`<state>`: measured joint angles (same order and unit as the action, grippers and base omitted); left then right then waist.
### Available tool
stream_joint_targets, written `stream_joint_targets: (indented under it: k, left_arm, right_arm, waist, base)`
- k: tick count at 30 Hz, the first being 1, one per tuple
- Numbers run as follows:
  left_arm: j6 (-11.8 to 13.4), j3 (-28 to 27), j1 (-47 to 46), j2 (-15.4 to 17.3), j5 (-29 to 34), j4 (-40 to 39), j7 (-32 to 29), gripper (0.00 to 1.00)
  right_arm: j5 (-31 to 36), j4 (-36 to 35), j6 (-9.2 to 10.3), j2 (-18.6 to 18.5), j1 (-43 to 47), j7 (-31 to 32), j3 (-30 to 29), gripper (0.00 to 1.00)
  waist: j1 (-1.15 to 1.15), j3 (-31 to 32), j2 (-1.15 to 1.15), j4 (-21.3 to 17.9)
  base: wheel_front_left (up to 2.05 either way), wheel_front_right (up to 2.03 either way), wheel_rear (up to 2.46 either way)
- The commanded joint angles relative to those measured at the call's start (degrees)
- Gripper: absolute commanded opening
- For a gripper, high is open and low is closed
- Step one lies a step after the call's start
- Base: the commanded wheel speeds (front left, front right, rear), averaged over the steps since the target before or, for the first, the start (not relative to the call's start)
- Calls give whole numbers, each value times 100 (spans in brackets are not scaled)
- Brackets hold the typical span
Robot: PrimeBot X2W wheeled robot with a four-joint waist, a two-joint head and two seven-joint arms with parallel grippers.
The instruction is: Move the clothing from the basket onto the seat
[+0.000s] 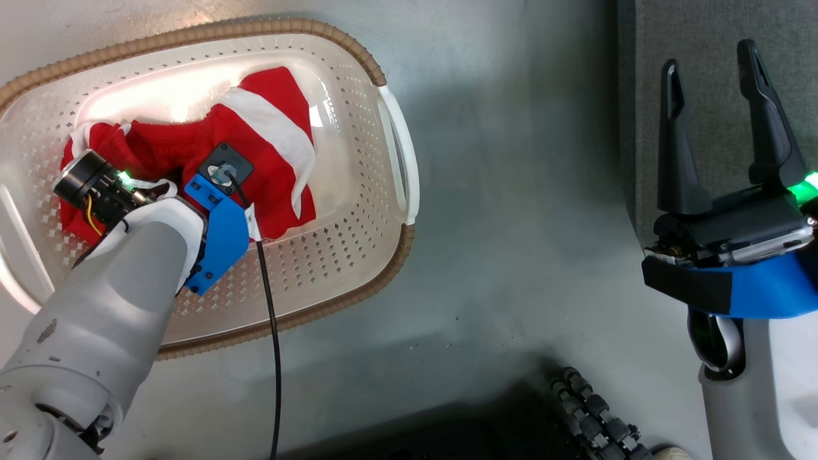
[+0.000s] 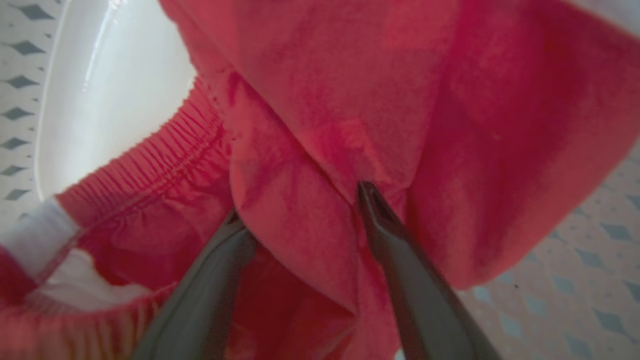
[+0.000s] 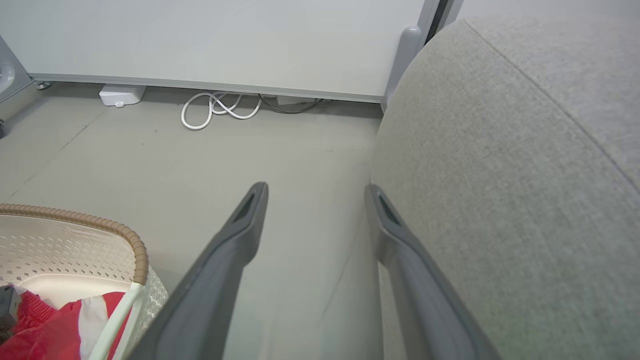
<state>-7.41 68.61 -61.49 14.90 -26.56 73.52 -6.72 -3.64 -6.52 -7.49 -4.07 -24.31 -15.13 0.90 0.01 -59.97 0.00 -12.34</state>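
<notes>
At the left, the oval basket [image 1: 332, 255] stands on the floor [image 1: 511, 191]. Its cream plastic walls are glossy and pierced with rows of small diamond holes, and a ribbed, woven-look brown rim runs around the top, broken by a smooth white handle on its right side. The clothing [image 1: 268, 83] lies crumpled inside it: soft red fabric with a broad white stripe and a gathered elastic band. The pale, rounded left forearm reaches down into the basket, with a blue plastic bracket [image 1: 220, 239] at the wrist and a thin black cable [image 1: 271, 319] trailing from it. In the left wrist view, the left tool [image 2: 300, 205] stands wide. Its two dark tapered fingers press into the red cloth, with a raised fold between them that is not pinched.

The floor in the middle is smooth, matte grey.

At the right, the right tool [image 1: 708, 56] hangs wide and holds nothing. Its long black fingers point up beside the seat [image 3: 525, 175], a grey cushion of coarse woven cloth with a rounded edge and a stitched seam.
</notes>
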Motion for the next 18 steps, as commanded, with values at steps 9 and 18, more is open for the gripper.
stream_joint_targets:
  k: [9,18]
  left_arm:
    - [42,83,-37,-136,11,30,24,0]
    - [18,153,-55,-209,-22,38,142,0]
  right_arm:
    - [55,-103,-1,-21,-99,-3,-44,100]
    - [72,-78,-1,-24,-117,-3,-74,100]
  waist:
    - [-1,-67,0,24]
    - [-1,107,0,54]
  base:
    - [0,0,0]
    - [0,0,0]
